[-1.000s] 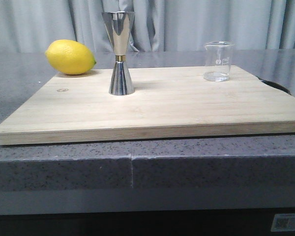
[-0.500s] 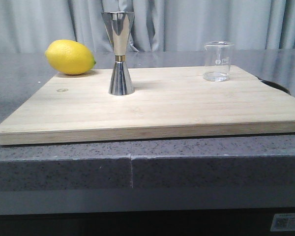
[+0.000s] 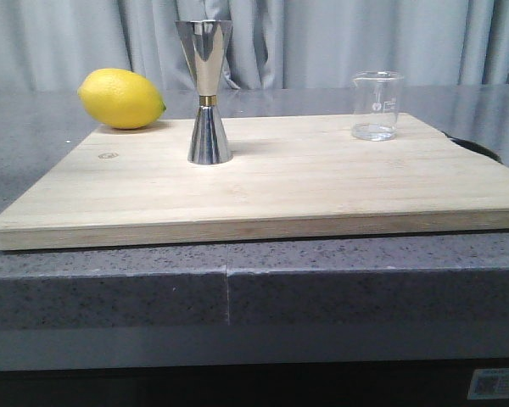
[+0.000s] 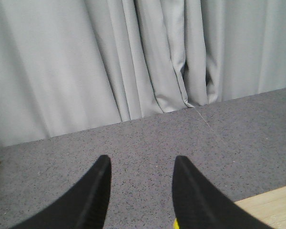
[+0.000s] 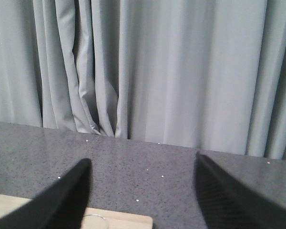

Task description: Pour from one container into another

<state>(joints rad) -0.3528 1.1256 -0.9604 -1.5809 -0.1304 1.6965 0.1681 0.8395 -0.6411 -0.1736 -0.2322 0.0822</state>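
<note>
The left gripper (image 4: 139, 179) is hanging over the grey speckled countertop (image 4: 148, 138) with its two dark fingers (image 4: 97, 191) spread apart and nothing sitting between them. Beyond the fingers, the counter is running back to a pale grey curtain (image 4: 109, 57), which is falling in loose folds down to the counter's far edge. A corner of the light wooden board (image 4: 271, 207) is showing beside one finger, and a sliver of yellow (image 4: 175, 223) (too little to identify) is peeking out at that finger's base.

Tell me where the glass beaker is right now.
In the front view the glass beaker stands upright near the far right corner of the wooden board, well to the right of the steel jigger, with nothing touching it.
</note>
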